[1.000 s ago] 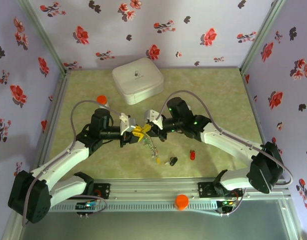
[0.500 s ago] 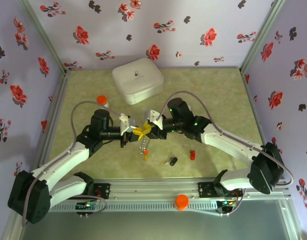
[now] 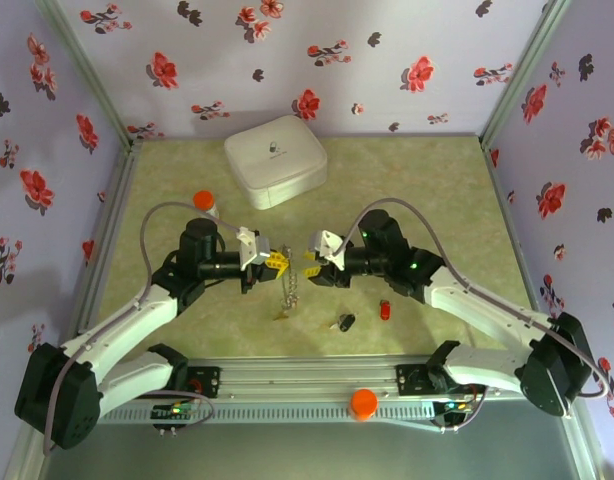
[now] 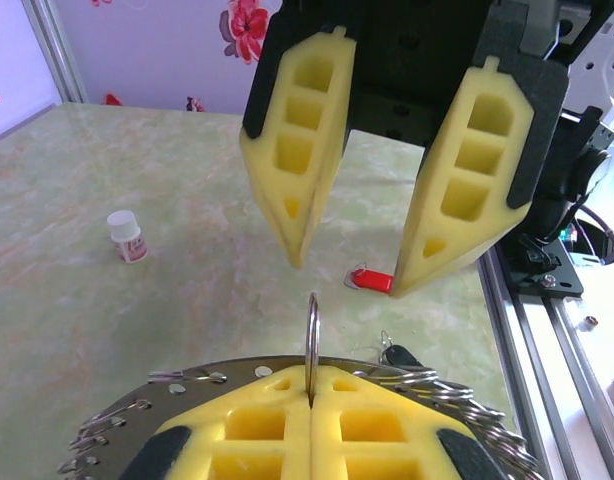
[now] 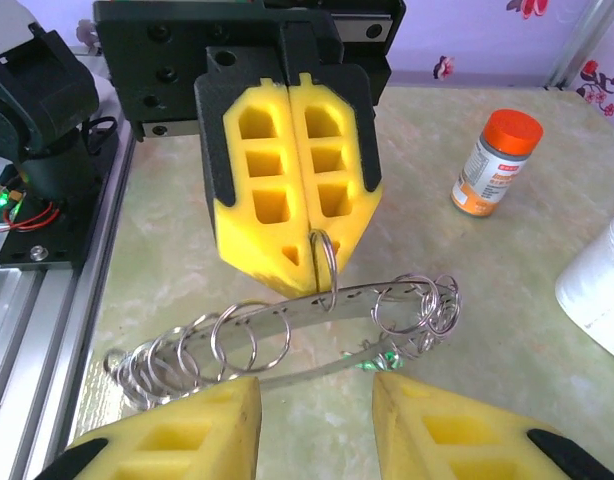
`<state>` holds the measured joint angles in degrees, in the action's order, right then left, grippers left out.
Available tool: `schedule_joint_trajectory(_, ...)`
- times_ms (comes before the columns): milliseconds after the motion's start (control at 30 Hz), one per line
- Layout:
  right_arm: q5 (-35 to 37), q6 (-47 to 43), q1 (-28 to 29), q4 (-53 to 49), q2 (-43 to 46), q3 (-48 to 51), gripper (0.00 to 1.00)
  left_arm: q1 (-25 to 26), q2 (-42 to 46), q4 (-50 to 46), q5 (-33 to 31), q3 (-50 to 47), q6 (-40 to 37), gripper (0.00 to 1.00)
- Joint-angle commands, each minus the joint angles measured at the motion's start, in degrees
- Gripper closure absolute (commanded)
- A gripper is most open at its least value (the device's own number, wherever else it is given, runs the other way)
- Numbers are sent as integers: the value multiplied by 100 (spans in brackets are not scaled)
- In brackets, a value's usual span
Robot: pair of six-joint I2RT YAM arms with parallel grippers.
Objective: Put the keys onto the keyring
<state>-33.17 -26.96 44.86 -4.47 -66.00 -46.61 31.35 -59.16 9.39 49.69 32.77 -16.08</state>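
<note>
Firmly pinched keyring (image 5: 359, 297), ready for keys (image 3: 385, 311).
Left claw (image 5: 305, 268) clamps the keyring above the table (image 3: 437, 200) for threading; right claw (image 4: 349, 277) faces it, parted and empty.

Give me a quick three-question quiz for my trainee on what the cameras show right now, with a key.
1. True or false: the right gripper has its jaws shut on the keyring.
2. Which one holds the keyring? A) the left gripper B) the right gripper C) neither
3. Fill in: the loose red key and black key lie on the ____.
Key: 1 false, its jaws stand open; 2 A; 3 table.
</note>
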Motion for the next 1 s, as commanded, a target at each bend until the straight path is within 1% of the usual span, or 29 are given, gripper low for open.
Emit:
schedule_joint_trajectory(0,140,109,51,485,-100,51,66,53,111,231,39,3,-172,100)
schedule_joint_trajectory(100,-58,274,81,675,-201,4,68,64,80,221,38,28,-224,100)
schedule_joint_trajectory(200,-215,363,109,781,-288,-49,73,95,45,225,38,53,-240,100)
schedule_joint_trajectory(333,-291,371,126,764,-413,-135,81,116,9,212,41,81,-247,100)
schedule_joint_trajectory(533,-428,340,145,640,-529,-235,87,134,9,80,41,94,-330,100)
schedule_joint_trajectory(600,-460,338,142,641,-545,-226,87,149,9,13,39,106,-359,100)
schedule_joint_trajectory(700,-493,337,144,640,-512,-224,79,143,18,-46,25,102,-400,100)
schedule_joint_trajectory(733,-481,333,139,646,-498,-226,77,145,18,-70,19,98,-413,100)
schedule_joint_trajectory(967,-340,165,141,453,-425,-269,79,149,3,-195,14,155,-521,100)
